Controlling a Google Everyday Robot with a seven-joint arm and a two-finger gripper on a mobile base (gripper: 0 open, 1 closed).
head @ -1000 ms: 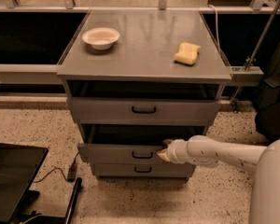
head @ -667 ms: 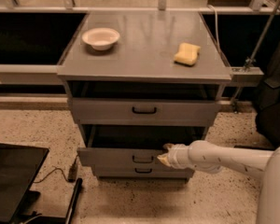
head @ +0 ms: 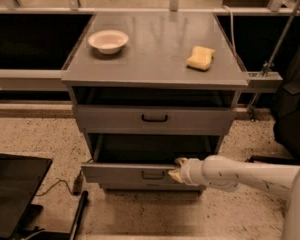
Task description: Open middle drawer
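Note:
The middle drawer [head: 125, 174] of the grey cabinet is pulled partly out, and its dark inside shows above the flat front. Its small black loop handle [head: 153, 174] sits at the centre of the front. My gripper [head: 177, 169] comes in from the right on a white arm [head: 240, 176]. It is at the drawer front's top edge, just right of the handle and touching the front. The top drawer [head: 115, 118] above is nearly closed. The lowest drawer [head: 150, 187] is mostly hidden under the middle one.
A white bowl [head: 108, 40] and a yellow sponge [head: 200, 58] sit on the cabinet top [head: 155, 59]. A black flat object [head: 12, 189] and a cable lie on the speckled floor at the left. Dark shelving stands behind, and a dark shape is at the right edge.
The middle drawer has slid further out towards the camera. My gripper has moved back with it while staying at its front edge.

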